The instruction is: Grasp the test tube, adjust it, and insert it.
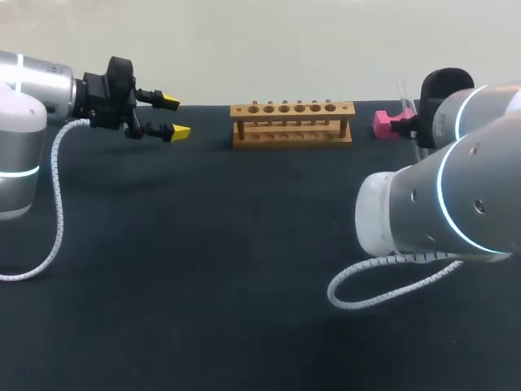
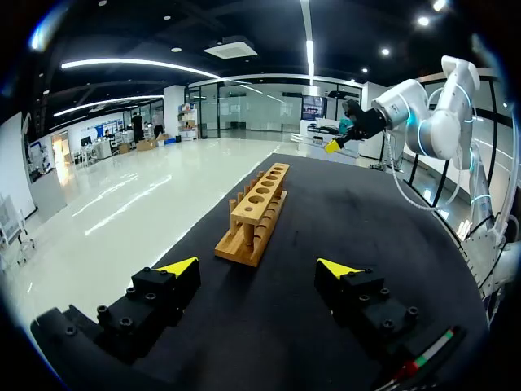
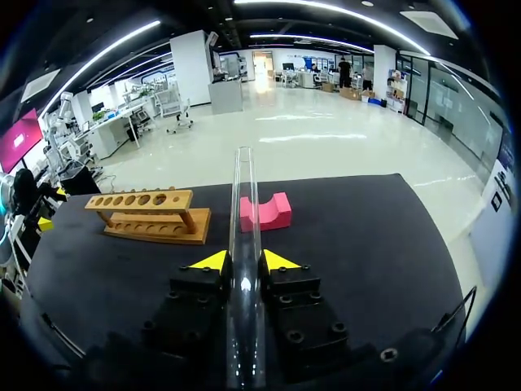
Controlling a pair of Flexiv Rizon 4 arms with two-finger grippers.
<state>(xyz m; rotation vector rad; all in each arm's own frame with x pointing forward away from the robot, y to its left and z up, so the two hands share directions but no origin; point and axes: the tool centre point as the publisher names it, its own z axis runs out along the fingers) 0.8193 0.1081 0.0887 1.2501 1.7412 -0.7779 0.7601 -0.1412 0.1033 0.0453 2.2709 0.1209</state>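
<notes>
Test tube (image 3: 242, 187) lengthwise in the right tool's (image 3: 244, 261) firm grip, far end out ahead; left tool (image 2: 258, 266) wide open.

1 test tube (image 3: 242, 204), 1 wooden rack (image 1: 291, 123) and 1 pink block (image 1: 382, 124).

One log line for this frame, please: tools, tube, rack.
right tool: shut on test tube | left tool: open, empty, apart from rack | rack: no tubes in it | insertion: not yet done
</notes>
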